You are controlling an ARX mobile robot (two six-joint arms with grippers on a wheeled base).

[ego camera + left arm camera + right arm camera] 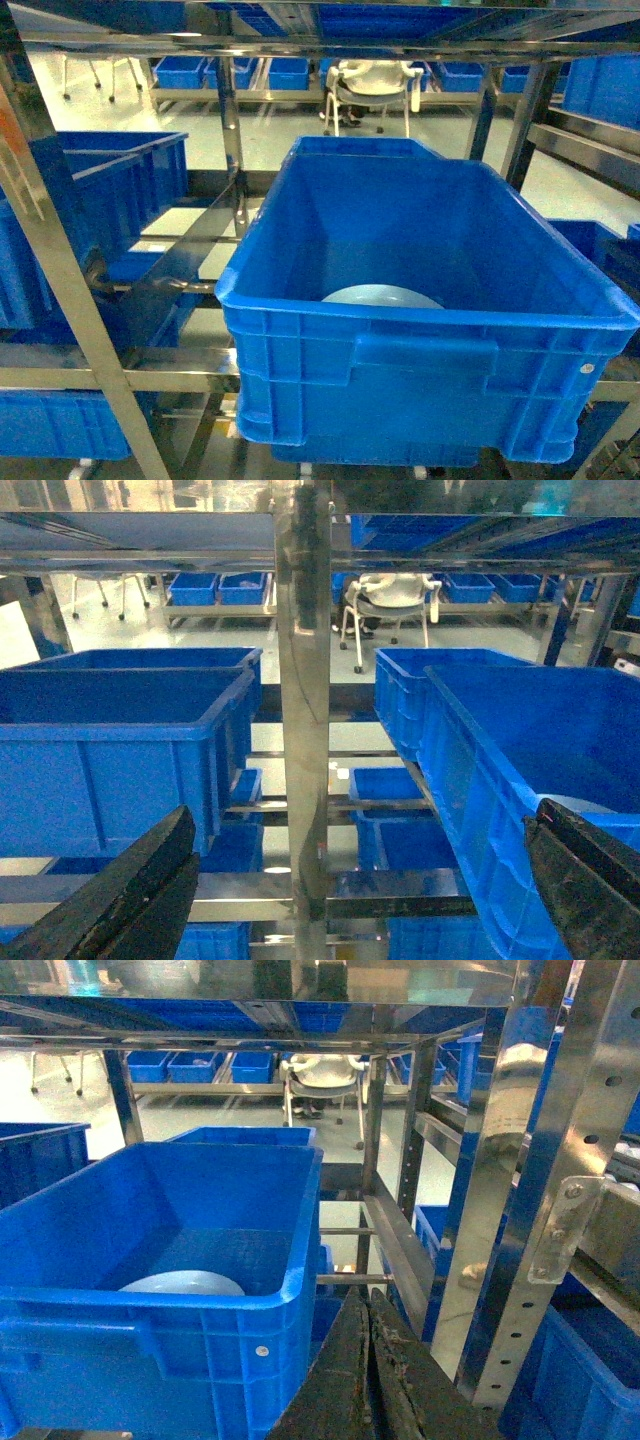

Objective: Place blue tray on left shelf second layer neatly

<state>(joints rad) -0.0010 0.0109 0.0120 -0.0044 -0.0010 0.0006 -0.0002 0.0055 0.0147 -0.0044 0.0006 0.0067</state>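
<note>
The blue tray (382, 296) is a deep blue crate with a pale oval dish lying on its floor, and only the dish's far part shows. The right wrist view has the tray (185, 1282), left of my right gripper (366, 1295), which is shut and empty. My left gripper (362, 820) is open wide, facing a steel upright post (303, 680), with much of the tray (572, 802) at its right. The left shelf (150, 378) is the steel rack bay to the left. Neither gripper shows in the head view.
Dark blue crates (120, 750) fill the left bay, and more sit on lower tiers (400, 830). Perforated steel posts (520, 1210) stand close on the right, with another crate (590, 1380) below them. A white chair (375, 85) and further crates stand beyond the rack.
</note>
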